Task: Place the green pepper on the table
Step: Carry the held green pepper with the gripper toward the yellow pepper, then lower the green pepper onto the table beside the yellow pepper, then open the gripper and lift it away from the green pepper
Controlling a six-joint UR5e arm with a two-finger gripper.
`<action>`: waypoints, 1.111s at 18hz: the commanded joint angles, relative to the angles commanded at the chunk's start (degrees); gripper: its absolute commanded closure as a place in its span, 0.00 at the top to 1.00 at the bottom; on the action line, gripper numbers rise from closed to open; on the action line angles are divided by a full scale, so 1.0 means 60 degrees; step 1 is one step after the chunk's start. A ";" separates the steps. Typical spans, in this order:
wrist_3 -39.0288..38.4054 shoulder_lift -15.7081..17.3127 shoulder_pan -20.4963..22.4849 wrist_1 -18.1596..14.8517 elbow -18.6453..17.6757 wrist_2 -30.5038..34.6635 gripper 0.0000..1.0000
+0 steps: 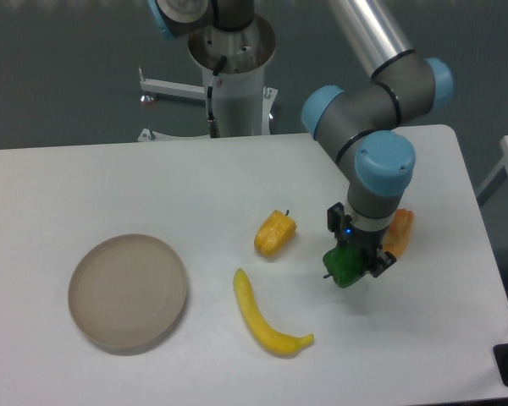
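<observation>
At the right side of the table (110,178), seen from the fixed camera, the gripper (356,260) points straight down with its fingers closed on the green pepper (344,266), which hangs over the white surface and does not touch it yet. By the look of it, the placing step is still under way: what remains is to lower the pepper to the surface, spread the fingers and lift straight up so the lumpy fruit does not roll or get dragged.

An orange pepper (400,232) lies just behind the wrist on the far right, partly hidden by it, and a careless retreat could brush it. A yellow pepper (275,233) rests to the left, apart from the green one, with a banana (265,319) curving below it. A round beige plate (128,292) sits well off to the left. Nothing lies directly under the pepper.
</observation>
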 joint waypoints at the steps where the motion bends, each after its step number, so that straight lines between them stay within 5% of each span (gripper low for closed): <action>1: -0.0235 0.0000 -0.0015 0.0015 -0.0044 -0.0146 0.37; 7: -0.0911 -0.0278 -0.0015 0.0000 -0.0059 -0.0660 0.37; 17: -0.0311 -0.0601 0.0102 0.0015 -0.0030 -0.1276 0.38; 18: -0.0311 -0.0601 0.0117 0.0000 -0.0015 -0.1290 0.44; 20: -0.0354 -0.0586 0.0117 0.0015 0.0028 -0.1276 1.00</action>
